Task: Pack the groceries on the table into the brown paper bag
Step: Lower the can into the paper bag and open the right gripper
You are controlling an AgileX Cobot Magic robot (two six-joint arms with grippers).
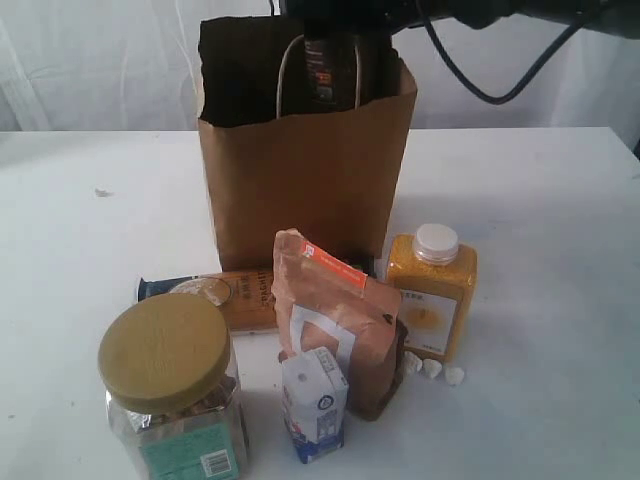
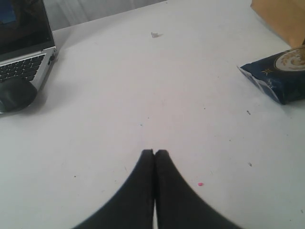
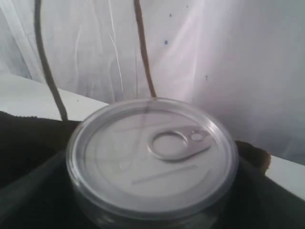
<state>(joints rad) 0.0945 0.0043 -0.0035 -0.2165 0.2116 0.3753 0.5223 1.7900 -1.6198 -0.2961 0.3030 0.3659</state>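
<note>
The brown paper bag (image 1: pixel 305 175) stands upright at the back of the table (image 1: pixel 560 250). My right gripper (image 1: pixel 335 40) hangs in its mouth, between the handles, shut on the pull-tab can (image 3: pixel 152 152), whose dark side shows at the bag's rim (image 1: pixel 320 72). In front of the bag stand the olive-lidded jar (image 1: pixel 165 355), the white-blue carton (image 1: pixel 313 405), the orange-labelled pouch (image 1: pixel 335 315) and the yellow bottle (image 1: pixel 432 295). The spaghetti packet (image 1: pixel 215 292) lies flat behind the jar. My left gripper (image 2: pixel 155 153) is shut and empty above bare tabletop, the packet's blue end (image 2: pixel 279 78) off to one side.
A laptop (image 2: pixel 24 47) and a dark mouse (image 2: pixel 16 93) sit at the table's edge in the left wrist view. A few small white lumps (image 1: pixel 432 368) lie by the yellow bottle's base. The bag's twisted handles (image 3: pixel 47 67) rise beside the can.
</note>
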